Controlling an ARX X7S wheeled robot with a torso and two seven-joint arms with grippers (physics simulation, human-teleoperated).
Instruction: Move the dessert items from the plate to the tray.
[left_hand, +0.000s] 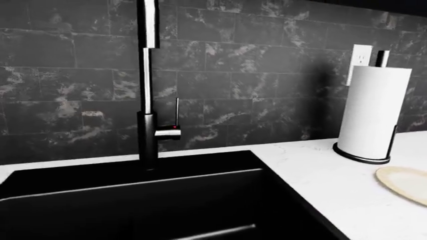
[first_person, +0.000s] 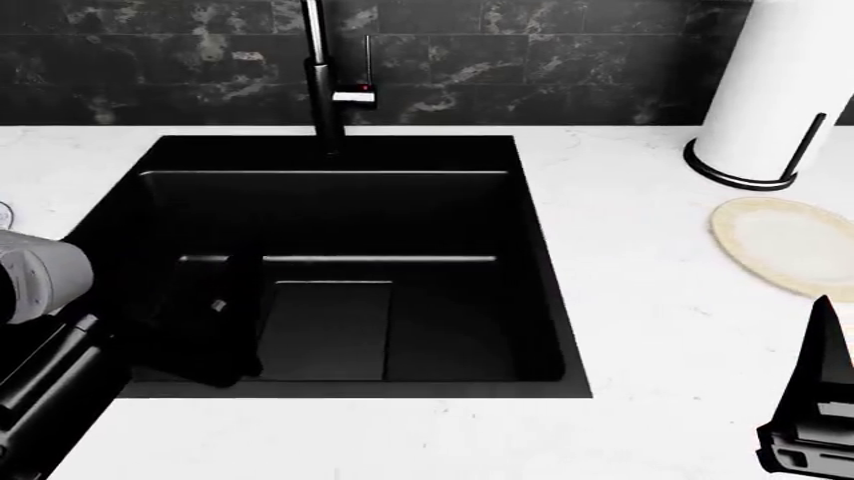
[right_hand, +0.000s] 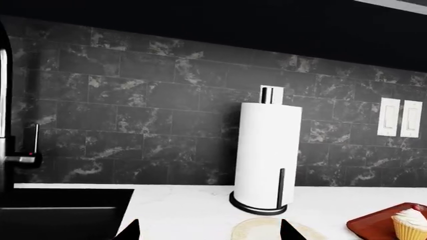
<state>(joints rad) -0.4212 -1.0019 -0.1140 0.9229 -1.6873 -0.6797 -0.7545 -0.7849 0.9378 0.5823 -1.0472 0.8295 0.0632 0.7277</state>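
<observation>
White-frosted cupcake in yellow wrapper (right_hand: 409, 223) already sits on dark-red tray (right_hand: 373, 227), so it likely needs no move. Right gripper (right_hand: 209, 229) open over round cream plate (right_hand: 263, 231), which looks bare. Left gripper: cannot tell. Layered cake unseen.

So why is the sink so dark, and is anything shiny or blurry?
Head view: the black sink swallows light, so only faint edges show inside, while the white counter looks bright. Left wrist view: a pale glint runs down the faucet. Right wrist view: the paper towel roll looks sharp, not blurry, and the wall tiles stay dim.
</observation>
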